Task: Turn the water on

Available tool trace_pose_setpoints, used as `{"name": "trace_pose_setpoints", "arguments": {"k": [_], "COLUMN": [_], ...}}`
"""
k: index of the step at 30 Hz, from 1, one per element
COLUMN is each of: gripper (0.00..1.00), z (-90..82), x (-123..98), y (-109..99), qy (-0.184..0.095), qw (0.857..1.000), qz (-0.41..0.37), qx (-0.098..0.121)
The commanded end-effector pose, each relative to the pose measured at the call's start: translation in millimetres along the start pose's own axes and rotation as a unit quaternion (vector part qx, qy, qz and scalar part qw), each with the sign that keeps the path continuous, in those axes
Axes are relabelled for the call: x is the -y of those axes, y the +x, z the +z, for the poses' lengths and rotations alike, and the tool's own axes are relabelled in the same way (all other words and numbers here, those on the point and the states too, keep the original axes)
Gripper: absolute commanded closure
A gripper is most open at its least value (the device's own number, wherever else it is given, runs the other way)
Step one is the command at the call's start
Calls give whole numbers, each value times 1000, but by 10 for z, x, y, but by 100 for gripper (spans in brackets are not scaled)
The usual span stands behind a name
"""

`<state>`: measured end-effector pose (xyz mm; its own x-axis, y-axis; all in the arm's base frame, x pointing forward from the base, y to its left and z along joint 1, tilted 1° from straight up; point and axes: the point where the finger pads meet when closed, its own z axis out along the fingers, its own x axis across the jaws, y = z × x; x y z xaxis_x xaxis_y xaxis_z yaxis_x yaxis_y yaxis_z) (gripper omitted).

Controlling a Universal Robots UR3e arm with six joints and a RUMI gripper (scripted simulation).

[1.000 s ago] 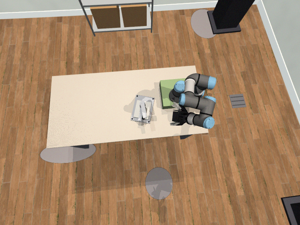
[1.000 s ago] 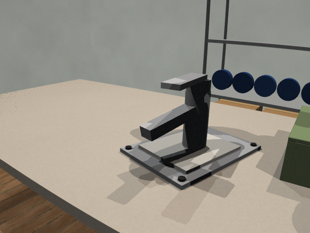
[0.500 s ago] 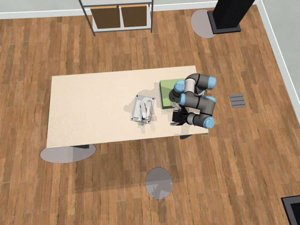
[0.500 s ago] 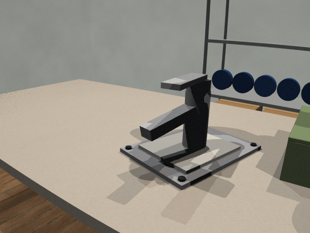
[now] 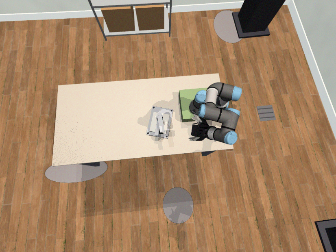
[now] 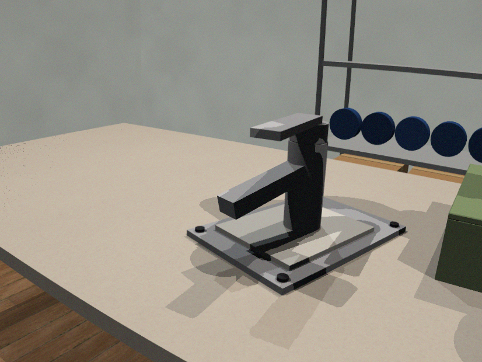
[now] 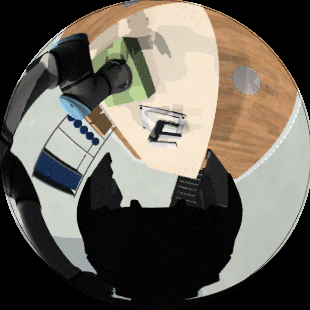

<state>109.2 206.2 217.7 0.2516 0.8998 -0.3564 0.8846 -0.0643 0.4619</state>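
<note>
A dark grey tap (image 6: 299, 183) stands on a grey square base plate (image 6: 296, 237) in the middle of the beige table (image 5: 135, 116). Its flat lever (image 6: 286, 126) lies about level on top, over the spout (image 6: 252, 192). From above the tap (image 5: 160, 122) is a pale shape on its plate. It also shows small in the wrist view (image 7: 165, 129). My gripper (image 5: 195, 132) is open and empty, to the right of the tap and well apart from it. Its two dark fingers frame the wrist view.
A green block (image 5: 190, 104) sits on the table under the arm's base; it also shows at the right edge of the exterior view (image 6: 463, 229). A metal shelf (image 5: 132, 16) with brown boxes stands behind the table. Blue discs (image 6: 397, 128) hang on a rack.
</note>
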Motion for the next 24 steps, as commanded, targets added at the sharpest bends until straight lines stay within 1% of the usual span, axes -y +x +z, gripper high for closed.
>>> {"name": "trace_pose_setpoints", "arguments": {"k": [1,5,9,16,18,21,24], "gripper": [0,0,0,0,0,0,0], "z": [36,111,208,398,398,498,577], "x": [-18,-50,-98,-219,-219,-299,-370], "y": [14,42,79,158,158,198,227], "qy": [13,37,68,125,125,153,174], "qw": [1000,998,993,975,975,961,948], "qz": [17,50,94,183,183,230,267], "qx": [1,6,11,18,18,20,21]}}
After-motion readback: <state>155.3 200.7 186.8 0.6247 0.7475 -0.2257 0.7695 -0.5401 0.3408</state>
